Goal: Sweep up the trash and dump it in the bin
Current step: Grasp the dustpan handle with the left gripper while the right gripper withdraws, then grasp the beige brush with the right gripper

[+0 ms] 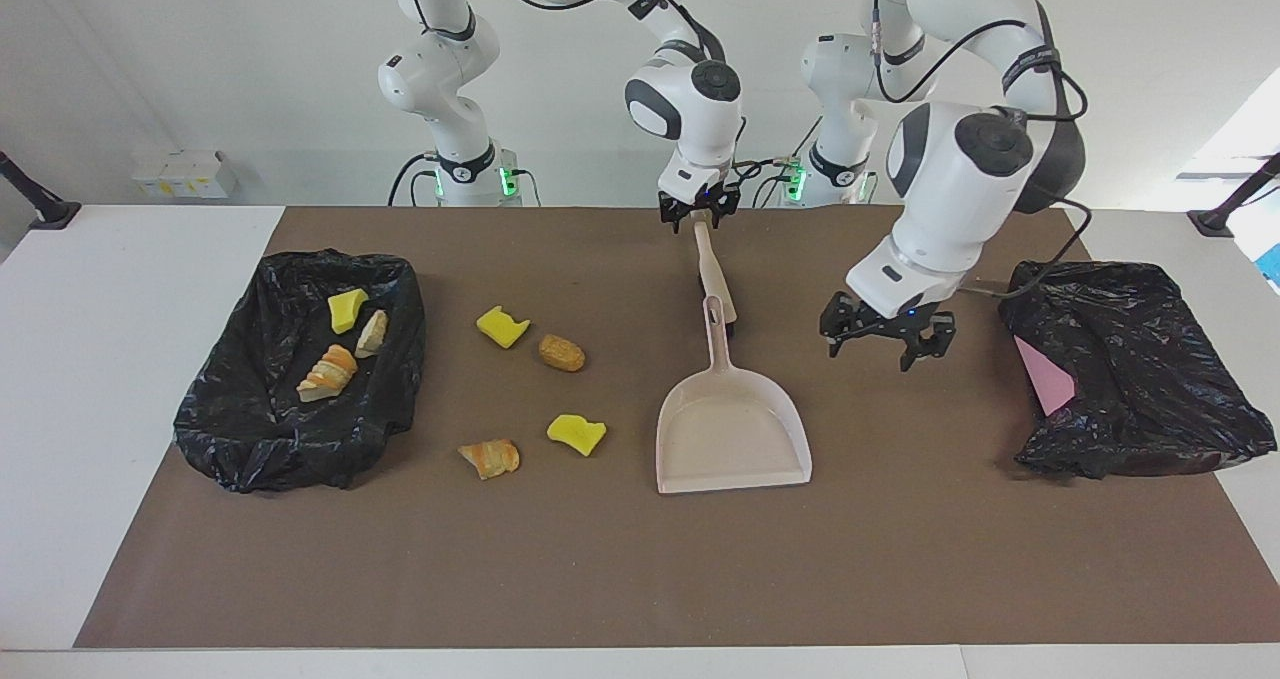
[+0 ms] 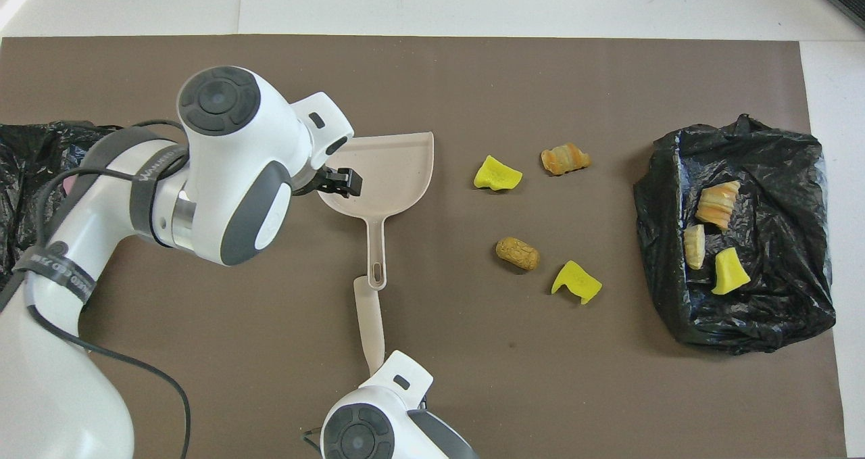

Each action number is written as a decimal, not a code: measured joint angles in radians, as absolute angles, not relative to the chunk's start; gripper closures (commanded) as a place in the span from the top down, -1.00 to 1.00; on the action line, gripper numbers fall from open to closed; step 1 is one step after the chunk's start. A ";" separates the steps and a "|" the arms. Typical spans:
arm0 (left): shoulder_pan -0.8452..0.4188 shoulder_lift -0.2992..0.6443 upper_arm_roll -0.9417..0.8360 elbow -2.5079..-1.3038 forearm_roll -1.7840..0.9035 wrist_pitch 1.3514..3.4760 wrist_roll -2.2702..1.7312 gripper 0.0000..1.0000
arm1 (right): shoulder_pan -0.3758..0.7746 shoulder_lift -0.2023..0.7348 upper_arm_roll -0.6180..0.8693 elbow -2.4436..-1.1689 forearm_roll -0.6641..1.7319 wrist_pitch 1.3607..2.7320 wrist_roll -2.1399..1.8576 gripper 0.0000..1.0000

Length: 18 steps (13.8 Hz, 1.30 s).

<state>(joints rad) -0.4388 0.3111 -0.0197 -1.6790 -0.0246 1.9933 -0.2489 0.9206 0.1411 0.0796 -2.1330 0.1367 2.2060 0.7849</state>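
Right pincer (image 1: 699, 216) was closing on the top end of a beige brush handle (image 1: 714, 274), which ran down to the brown mat (image 1: 620, 559) at the tip of the dustpan's handle, brush end hidden there. Seen from above, that pincer sat at the 6 o'clock edge of the mat, and the brush handle (image 2: 368, 324) pointed toward 12.

Left pincer (image 1: 886, 334) hung open in the air, fingers spread and pointing down, gripping nothing. In the facing view it hung apart from the beige dustpan (image 1: 730, 429); from above, left pincer (image 2: 338, 182) covered the pan's corner toward the left arm's end of the bench.

The dustpan (image 2: 399, 168) lay flat and empty at mat centre, its mouth toward 12 o'clock from above and its handle toward 6.

Four loose trash pieces lay on the mat at about 3 o'clock from the pan: a yellow chunk (image 2: 497, 174), a croissant bit (image 2: 565, 159), a brown bread roll (image 2: 517, 253) and a second yellow chunk (image 2: 576, 282).

Further out toward 3 o'clock sat the bin lined with a black bag (image 2: 777, 297), holding three more pieces: a croissant piece (image 2: 718, 204), a pale bread bit (image 2: 694, 246) and a yellow sponge piece (image 2: 728, 270).

A second black bag (image 1: 1150, 379) lay at the left arm's end, with something pink (image 1: 1045, 379) showing in it.
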 measured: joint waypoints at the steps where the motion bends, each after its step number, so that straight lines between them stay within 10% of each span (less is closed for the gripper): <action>1: -0.466 0.311 -0.020 -1.695 -0.025 1.998 -0.285 1.00 | 0.921 0.141 0.080 -2.133 0.137 2.206 0.785 -0.99; 10: -0.515 0.301 -0.014 -1.819 -0.158 2.066 -0.335 1.00 | 0.924 0.127 0.079 -2.133 0.137 2.199 0.841 -1.00; 14: -0.522 0.301 -0.018 -1.824 -0.164 2.066 -0.337 0.32 | 0.896 0.043 0.070 -2.135 0.131 2.055 0.866 -1.00; 18: -0.543 0.301 -0.019 -1.827 -0.164 2.067 -0.349 0.17 | 0.806 -0.096 0.068 -2.179 0.076 1.867 0.866 -1.00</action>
<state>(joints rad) -0.5428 0.3008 -0.0194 -1.8266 -0.1643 2.0667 -0.3493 0.8056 -0.0959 0.0679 -2.1793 0.0764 1.8666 0.8658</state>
